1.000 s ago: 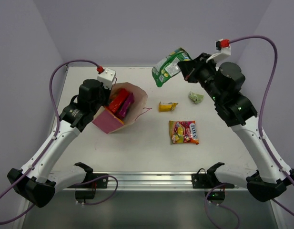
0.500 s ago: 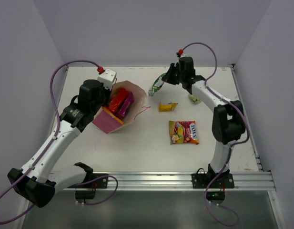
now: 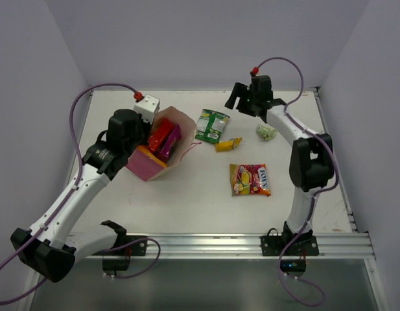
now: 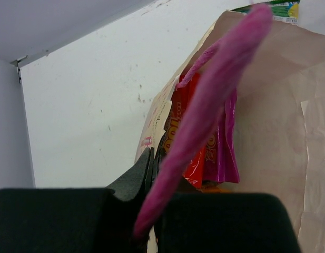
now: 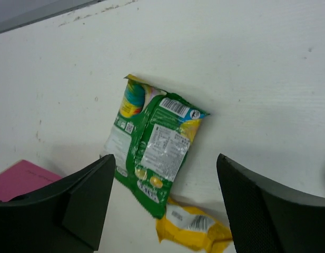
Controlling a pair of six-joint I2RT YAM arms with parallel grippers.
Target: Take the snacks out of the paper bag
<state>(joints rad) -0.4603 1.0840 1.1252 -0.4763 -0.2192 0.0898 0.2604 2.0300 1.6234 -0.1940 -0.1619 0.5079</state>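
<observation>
Released since a moment ago, the green packet [image 3: 212, 125] now lies flat on the table [image 3: 187, 201], below and ahead of the right gripper [image 3: 238, 97], whose jaws stand wide apart and empty; the yellow packet [image 3: 228, 144] touches its lower corner; the left gripper [image 4: 150, 182] is clamped on the rim of the paper bag [image 3: 187, 129], with the red packet [image 3: 159, 135] and the magenta packet [image 3: 172, 141] inside, just beyond its fingertips.

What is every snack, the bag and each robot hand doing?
Paper bag: tilted, mouth open.
Red packet: inside bag.
Magenta packet: inside bag.
Green packet: flat on table.
Yellow packet: on table.
Candy bag: flat on table.
Pale green piece: on table.
Left gripper: shut on bag's rim.
Right gripper: open, empty.
</observation>
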